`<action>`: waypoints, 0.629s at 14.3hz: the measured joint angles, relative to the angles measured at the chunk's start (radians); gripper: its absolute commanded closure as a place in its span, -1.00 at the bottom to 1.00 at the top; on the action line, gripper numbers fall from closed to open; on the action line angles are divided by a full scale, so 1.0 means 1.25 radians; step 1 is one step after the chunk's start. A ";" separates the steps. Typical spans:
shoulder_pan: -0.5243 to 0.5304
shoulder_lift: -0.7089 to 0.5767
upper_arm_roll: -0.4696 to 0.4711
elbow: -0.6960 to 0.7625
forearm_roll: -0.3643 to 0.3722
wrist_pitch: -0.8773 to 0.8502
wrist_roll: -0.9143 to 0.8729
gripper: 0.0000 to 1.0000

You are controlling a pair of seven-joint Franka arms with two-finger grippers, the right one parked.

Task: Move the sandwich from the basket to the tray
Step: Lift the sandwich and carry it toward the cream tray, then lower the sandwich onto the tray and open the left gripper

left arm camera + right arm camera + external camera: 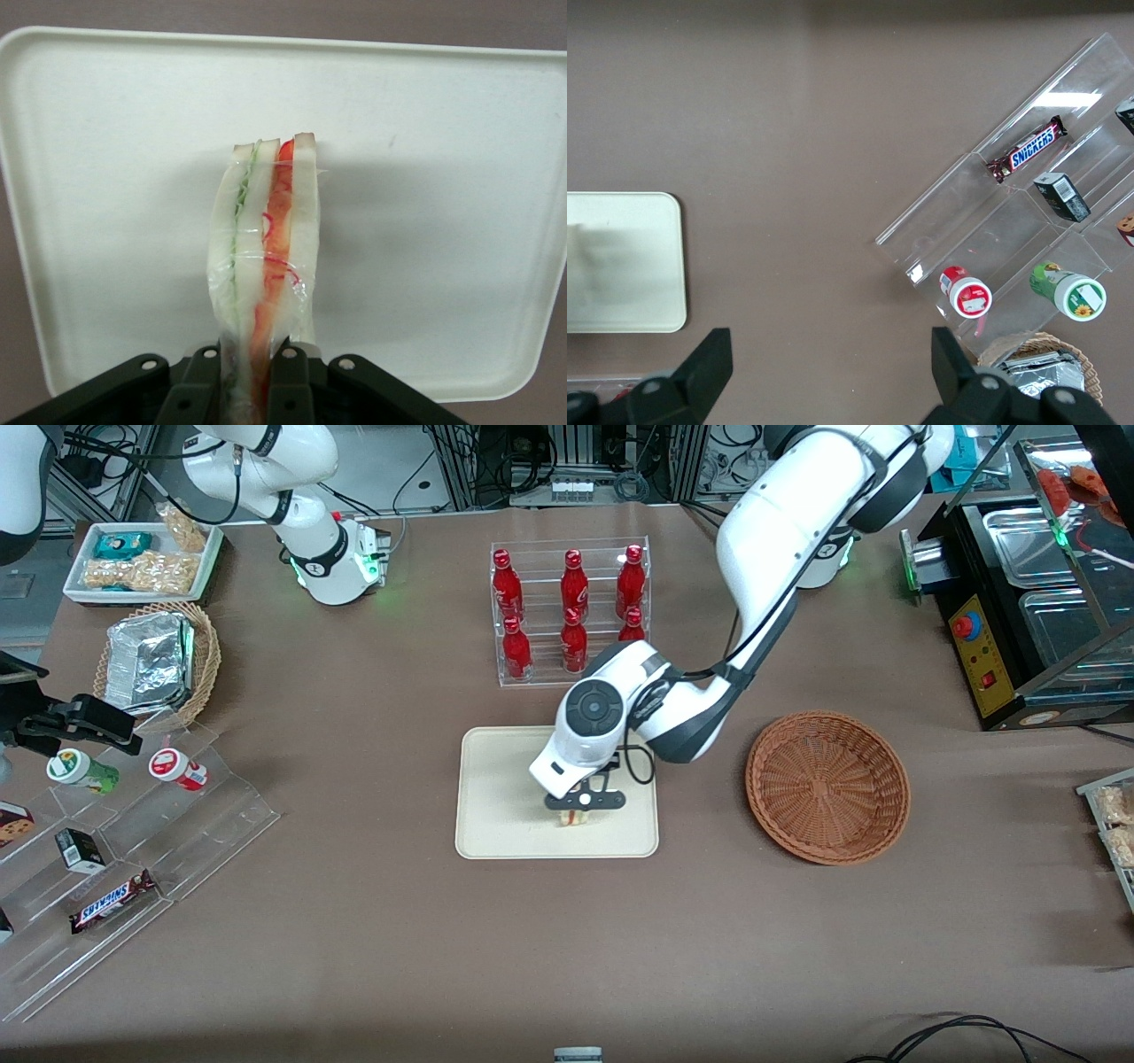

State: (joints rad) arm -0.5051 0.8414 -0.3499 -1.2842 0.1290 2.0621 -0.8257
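Pincer [252,376]: we see it clamped on the sandwich [262,257], over the tray [461,177].
Sandwich: upright between its fingers [288,385].

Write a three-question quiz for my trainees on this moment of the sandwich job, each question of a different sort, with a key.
1. True or false: the sandwich lies in the basket.
2. What is the gripper shut on?
A. a red bottle
B. the sandwich
C. a snack bar
3. Fill in: the gripper is above the cream ____.

Key
1. False: the basket holds nothing, and the sandwich is over the tray.
2. B: the fingers clamp its wrapped end.
3. tray
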 measured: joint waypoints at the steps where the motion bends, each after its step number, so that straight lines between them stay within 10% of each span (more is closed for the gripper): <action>1: -0.007 0.021 0.001 0.031 0.013 -0.010 -0.008 0.66; 7: -0.026 0.074 0.001 0.109 0.066 -0.014 -0.070 -1.00; 9: -0.026 0.074 0.001 0.117 0.067 -0.014 -0.076 -1.00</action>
State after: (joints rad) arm -0.5379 0.9344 -0.3482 -1.1375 0.2125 2.0443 -0.9210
